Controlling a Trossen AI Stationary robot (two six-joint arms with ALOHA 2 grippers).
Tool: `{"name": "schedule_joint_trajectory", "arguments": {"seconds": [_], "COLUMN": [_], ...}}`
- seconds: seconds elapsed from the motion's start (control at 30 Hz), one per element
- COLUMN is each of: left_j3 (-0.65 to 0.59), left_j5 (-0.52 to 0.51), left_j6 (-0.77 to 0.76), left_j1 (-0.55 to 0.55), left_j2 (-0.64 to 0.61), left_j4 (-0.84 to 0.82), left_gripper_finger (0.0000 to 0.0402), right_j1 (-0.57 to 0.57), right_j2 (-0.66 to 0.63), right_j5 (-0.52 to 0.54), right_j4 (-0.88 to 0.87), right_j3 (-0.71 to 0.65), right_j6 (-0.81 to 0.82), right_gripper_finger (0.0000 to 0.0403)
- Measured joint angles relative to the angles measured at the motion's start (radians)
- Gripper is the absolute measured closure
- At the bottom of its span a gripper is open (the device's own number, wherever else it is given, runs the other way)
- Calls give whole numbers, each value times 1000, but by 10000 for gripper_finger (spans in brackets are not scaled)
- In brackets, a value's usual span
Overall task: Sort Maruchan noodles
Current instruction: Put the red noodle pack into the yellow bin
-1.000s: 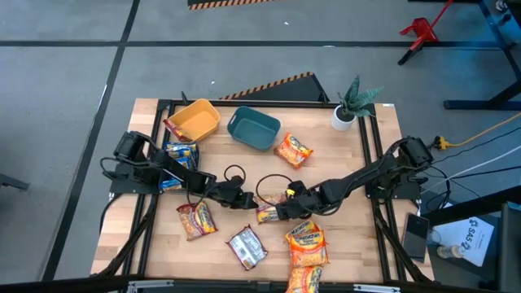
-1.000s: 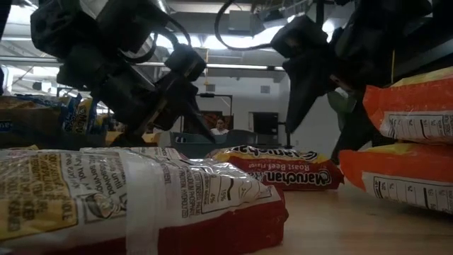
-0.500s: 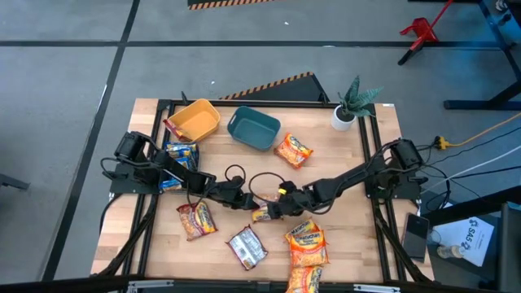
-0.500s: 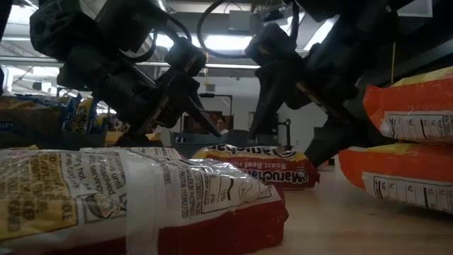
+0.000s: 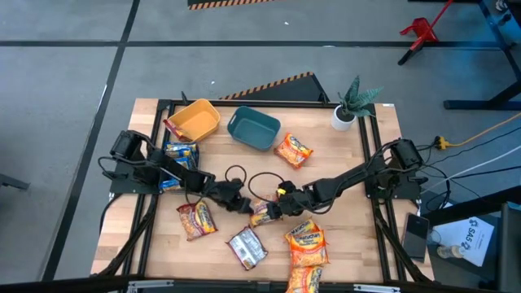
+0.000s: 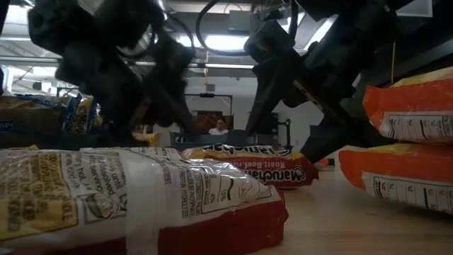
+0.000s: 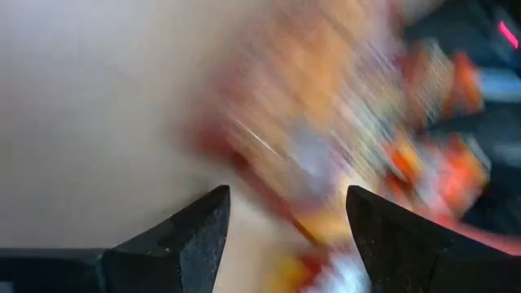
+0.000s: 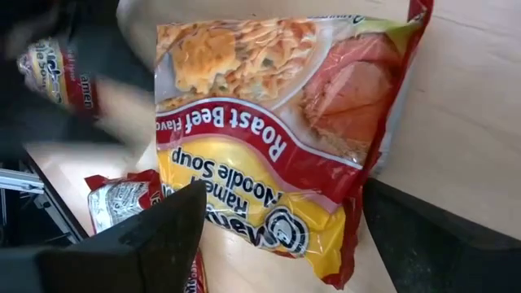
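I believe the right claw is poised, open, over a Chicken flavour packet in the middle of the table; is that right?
Not quite: the flavour is wrong. The right wrist view shows the print on the packet reads Roast Beef, not Chicken. The rest holds: the right claw is open over that packet in the middle of the table, as the high view shows.

Lab: taped floor (image 5: pixel 98 49), framed table (image 5: pixel 342 155)
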Motion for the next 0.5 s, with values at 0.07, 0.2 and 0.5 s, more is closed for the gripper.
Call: {"name": "schedule_joint_trajectory", "arguments": {"seconds": [0.07,0.2,0.5], "left_j3": [1,1,3], "left_j5": [-49,-89,-112], "left_j6": [-5,-6,-53], "left_j1": [-2,-5,-9], "left_j2": [-1,0,28], "left_j4": [-15,-27,-55], "left_gripper_finger": [161,161,161], "right_j1": [0,0,0], "right_j2": [0,9,39], "right_j5": [0,-10,-36], "right_j4": [2,22,95], "right_j3": [0,0,1], "right_j6": [1,8,12], "right_gripper_finger": [88,88,88]}}
